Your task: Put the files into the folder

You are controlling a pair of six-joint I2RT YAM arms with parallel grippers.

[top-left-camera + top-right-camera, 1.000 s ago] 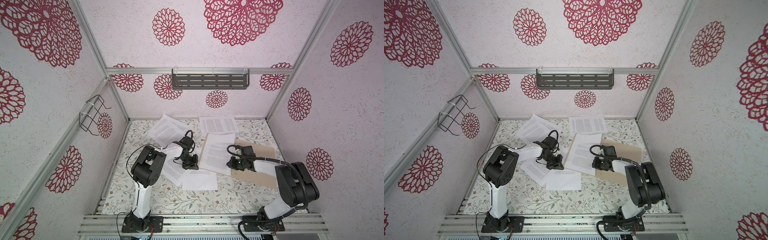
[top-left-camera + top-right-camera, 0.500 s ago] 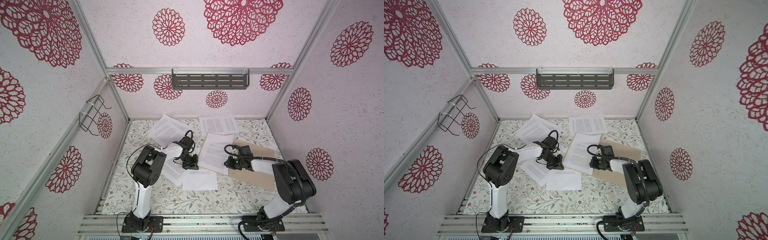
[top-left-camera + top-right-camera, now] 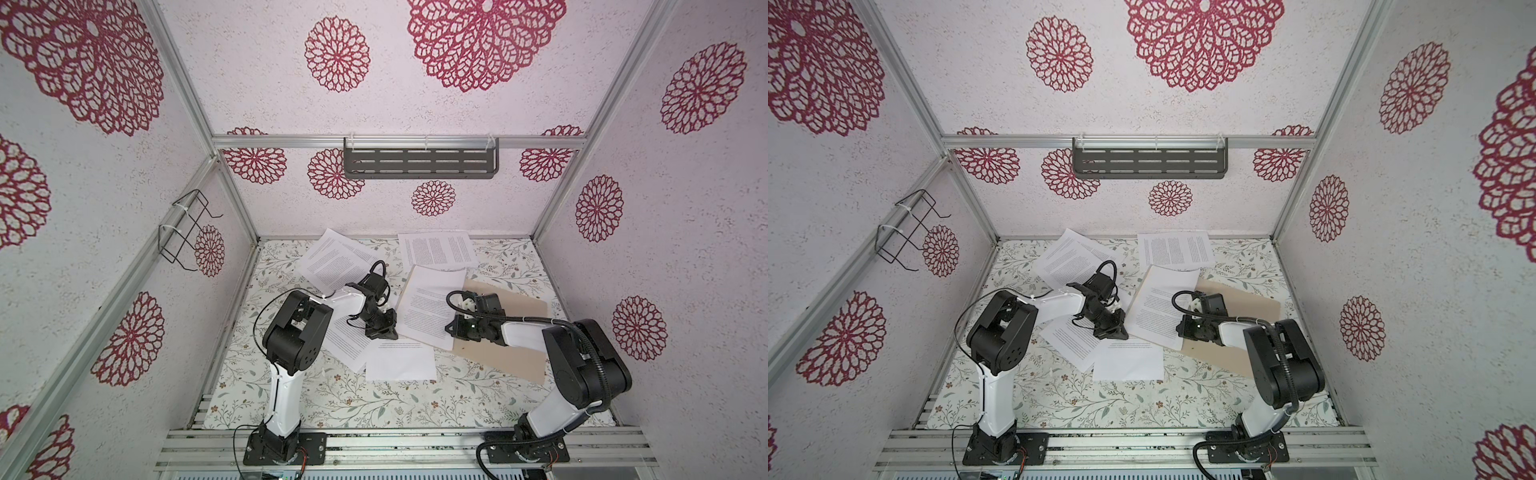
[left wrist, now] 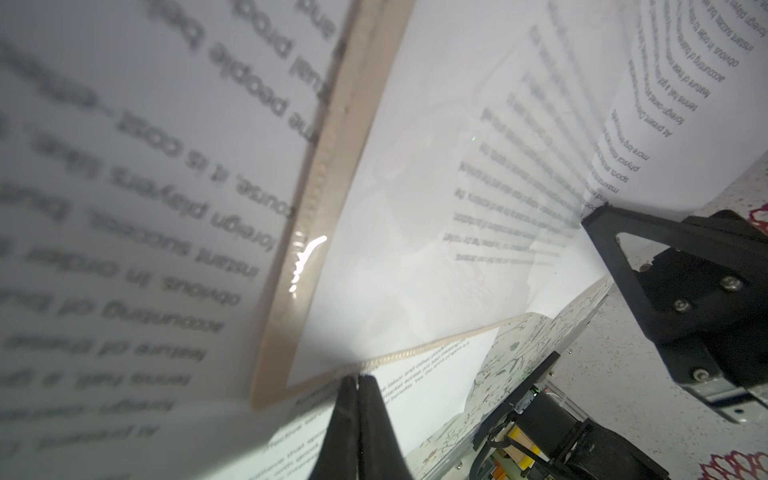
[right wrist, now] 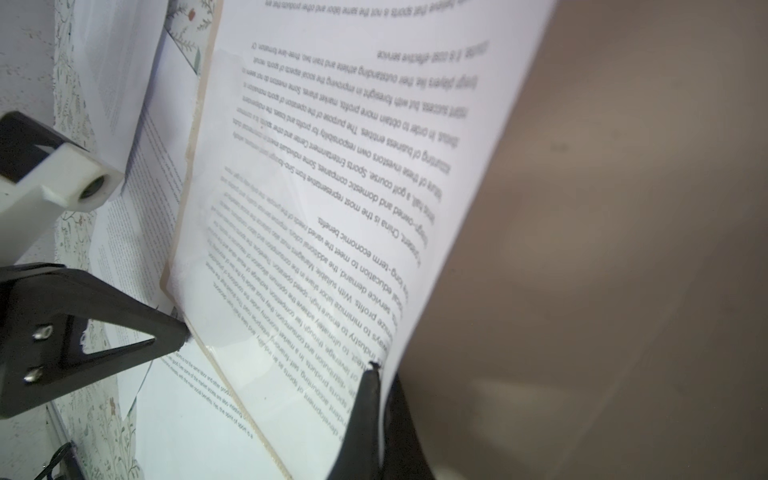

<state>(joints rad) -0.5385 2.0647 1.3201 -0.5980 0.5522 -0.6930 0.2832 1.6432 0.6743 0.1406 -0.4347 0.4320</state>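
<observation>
Paper on the move! Right hand [image 3: 449, 329] clamped shut on the edge of one printed sheet [image 3: 428, 307], draped over the folder [image 3: 498, 361] on its left-arm side. Left hand [image 3: 388, 332] just off that same side, fingers [image 4: 374, 415] pinched shut at the corner of a tan-rimmed flap [image 4: 332, 166], seemingly nipping it and holding it raised off the table [image 3: 332, 395]. Rest of the files [image 3: 436, 249] loose around the folder: two out past its far edge, two more off its left-arm side by the left hand, none of them inside yet.

Step in hand, at a guess: feeding the gripped sheet into the folder with the flap held up. To do it well: keep the sheet low and taut, no bowing. Lead with a long edge, square to the folder. Go slow, thin paper being quick to buckle. Hold the flap steady, no tugging. Let go only once fully over the tan card.

Against a second back: right hand now slightly nearer the left hand. Sheet dragged along with it, the tan card too. Left hand in the same spot. Both grips as tight as before.
</observation>
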